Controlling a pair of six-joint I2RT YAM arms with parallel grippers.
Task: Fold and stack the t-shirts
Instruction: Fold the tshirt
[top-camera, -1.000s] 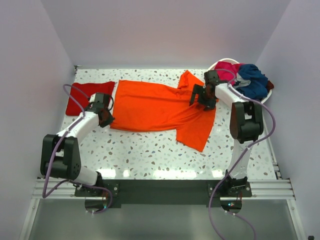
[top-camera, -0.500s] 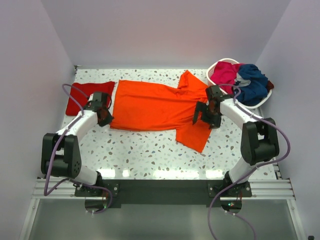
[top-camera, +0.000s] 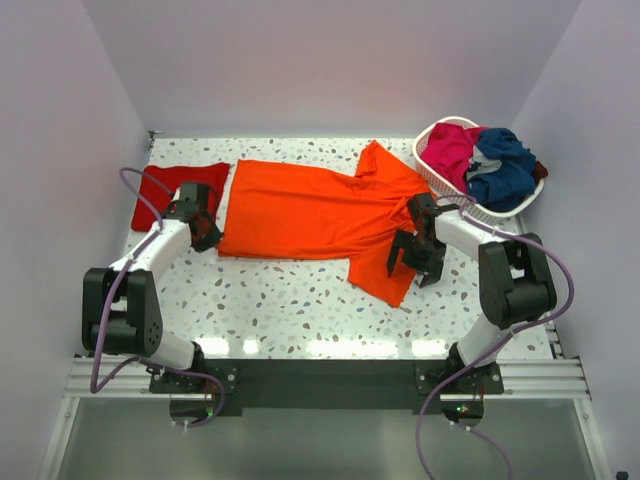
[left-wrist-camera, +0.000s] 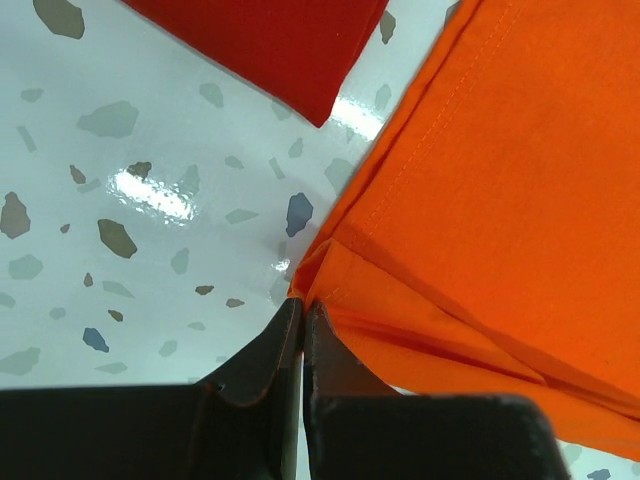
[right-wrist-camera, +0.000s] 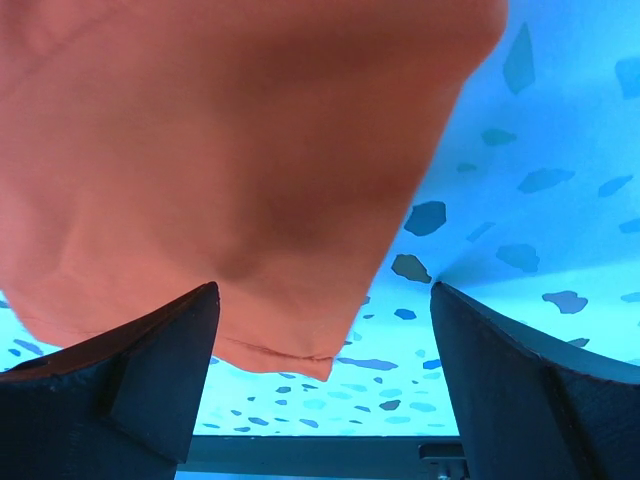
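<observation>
1. Nearest the arm bases, a broad strip of speckled bench showed between them and the near edge of the orange t-shirt.
2. The shirt's lowest part, a flap pointing toward the near edge, lay right of centre. The right jaws stood over this flap's right edge, spread wide and gripping nothing. In the right wrist view the orange hem lay between the two parted fingers, with bare bench showing past the cloth on the right.
3. The right arm bent back from there, with bench visible between it and the right wall.
4. On the left, the left arm reached up to the shirt's near-left corner. The left jaws were pressed together, pinching that corner of the orange hem, which rose into a small fold at their tips.
5. The orange t-shirt lay mostly flat across the middle of the bench, its long axis running left to right and one sleeve pointing to the far edge.
6. Just beyond the left jaws lay the folded red t-shirt. Its corner sat near the orange hem but apart from it, with a narrow strip of bench between.
7. At the far right stood the white basket, holding a magenta t-shirt and a navy t-shirt, close to the orange sleeve.
</observation>
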